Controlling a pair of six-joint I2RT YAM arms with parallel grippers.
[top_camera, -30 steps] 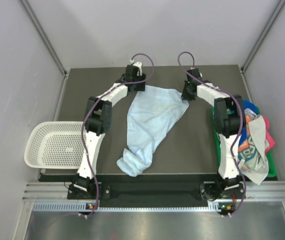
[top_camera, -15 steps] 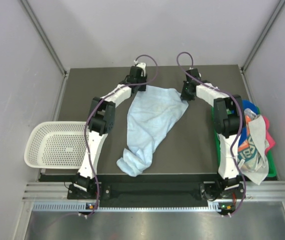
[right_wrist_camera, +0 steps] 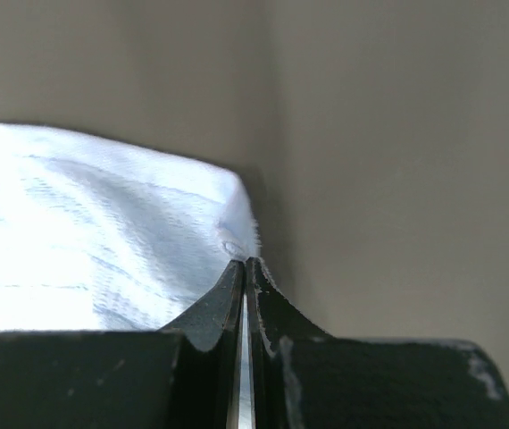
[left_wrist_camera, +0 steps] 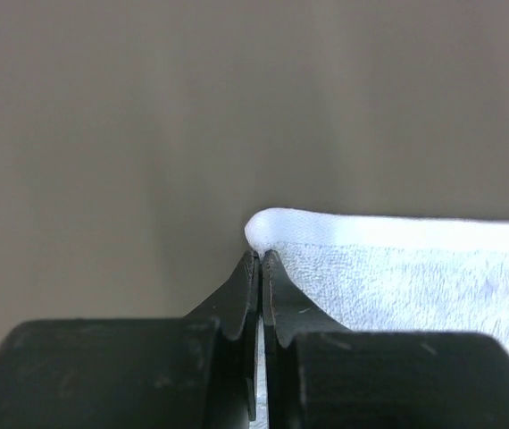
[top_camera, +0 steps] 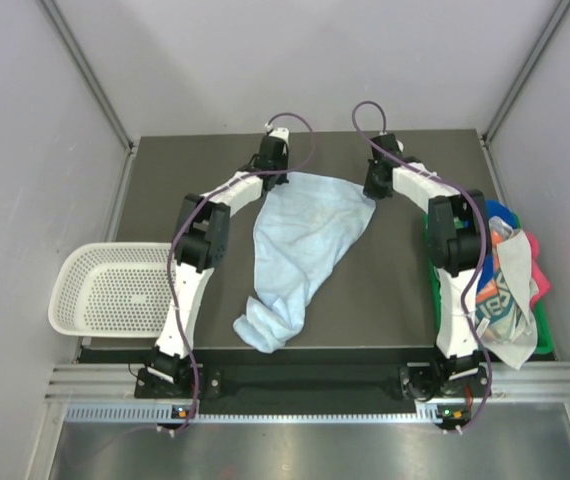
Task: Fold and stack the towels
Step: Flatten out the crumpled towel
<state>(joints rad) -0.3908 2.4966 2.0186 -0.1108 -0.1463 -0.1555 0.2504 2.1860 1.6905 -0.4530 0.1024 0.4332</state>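
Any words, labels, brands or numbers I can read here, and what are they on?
None can be read.
The printed towel at the right edge carries teal and orange marks, too small to tell whether they are letters.
The wrist views show no writing.

Dark table [top_camera: 165, 200]: pale blue towel [top_camera: 300, 250] centre; white basket [top_camera: 105, 290] left edge; green tray [top_camera: 544, 335] right edge.

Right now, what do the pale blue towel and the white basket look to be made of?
Pale blue towel: probably terry cloth, matte; nubby pile shows in the left wrist view. White basket: likely moulded plastic, smooth, with regular rows of holes.
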